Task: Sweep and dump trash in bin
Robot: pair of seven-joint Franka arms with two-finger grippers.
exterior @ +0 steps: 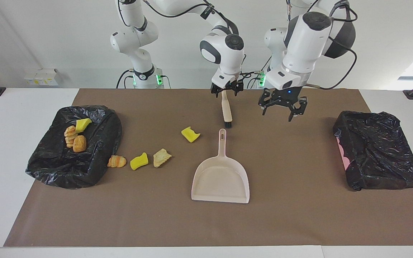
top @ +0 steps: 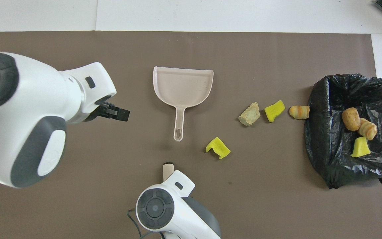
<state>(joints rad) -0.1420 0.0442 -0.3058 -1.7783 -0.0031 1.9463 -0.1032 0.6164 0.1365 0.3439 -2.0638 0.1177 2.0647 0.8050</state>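
Several trash pieces lie on the brown mat: a yellow sponge chunk, a bread bit, a second sponge chunk and a striped pastry. Three more lie in the black-bagged bin: a sponge chunk and two pastries. My right gripper is open above a beige brush, lying just nearer to the robots than the dustpan's handle. The beige dustpan lies empty. My left gripper is open and empty, raised over the mat beside the dustpan's handle.
A second black-bagged bin with a pink edge stands at the left arm's end of the table, hidden beneath the arm in the overhead view. The brown mat covers most of the white table.
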